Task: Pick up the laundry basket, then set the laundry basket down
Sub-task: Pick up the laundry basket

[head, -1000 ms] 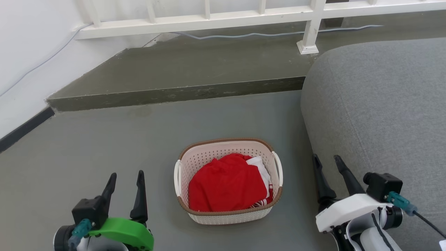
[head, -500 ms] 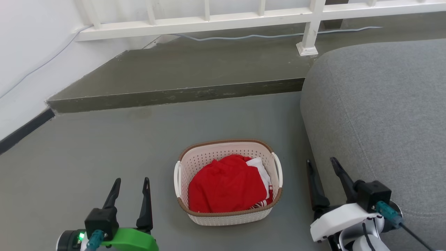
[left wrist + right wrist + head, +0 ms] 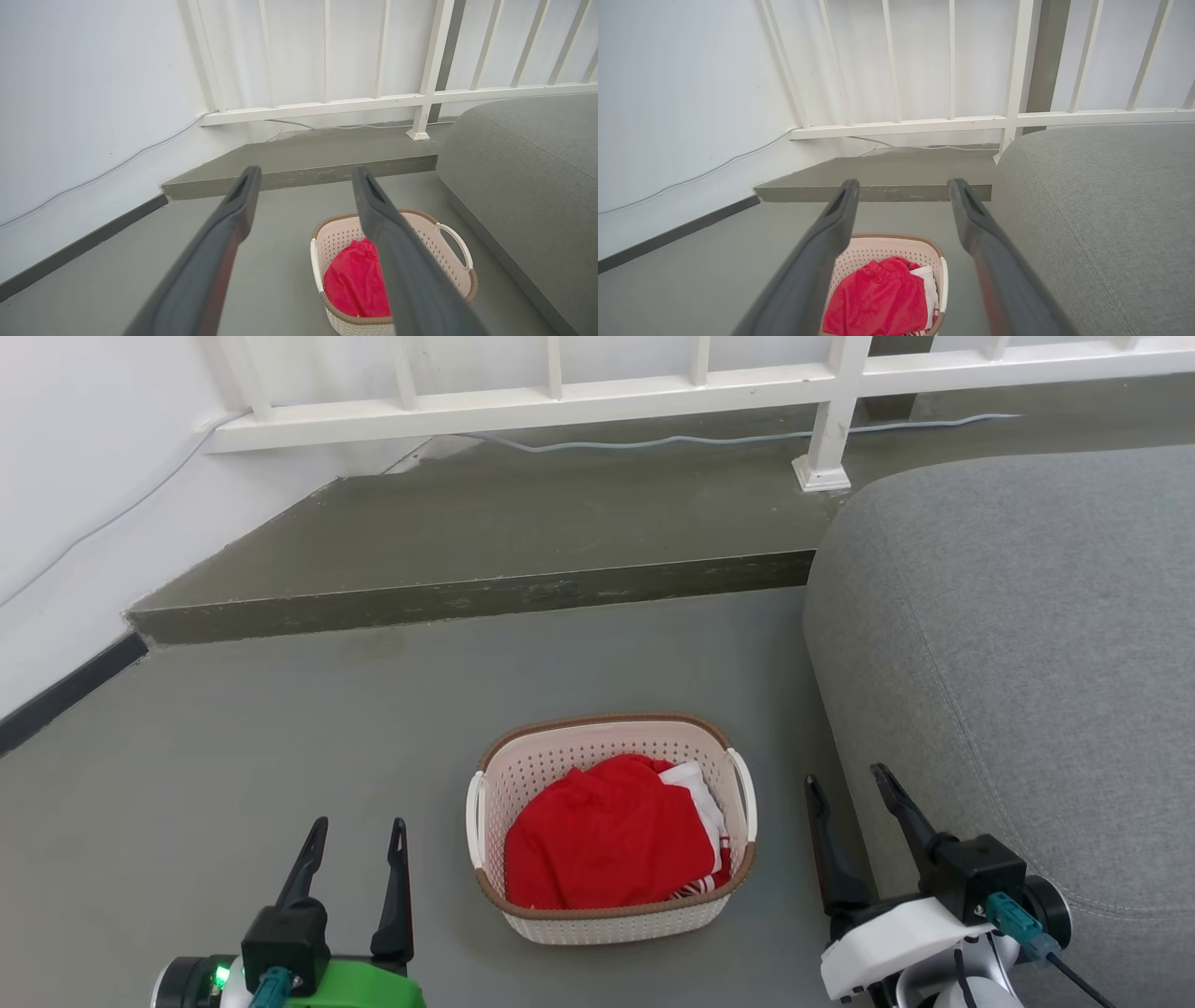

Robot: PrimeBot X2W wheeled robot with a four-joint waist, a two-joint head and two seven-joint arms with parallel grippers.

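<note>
The laundry basket (image 3: 597,747) is sitting on the floor (image 3: 280,737) near the grey sofa (image 3: 1008,644), likely handling as light, stiff plastic best taken by its side handles (image 3: 745,793), while the left gripper (image 3: 359,829) and right gripper (image 3: 845,777) are flanking it, jaws parted wide and empty.

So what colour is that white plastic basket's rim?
Brown, woven-look rim on the cream perforated plastic basket; clearest in the head view.

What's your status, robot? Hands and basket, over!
Left gripper open, empty, left of laundry basket. Right gripper open, empty, right of it. Basket on floor, red clothing inside, not gripped. Grey sofa close beside right gripper.
</note>
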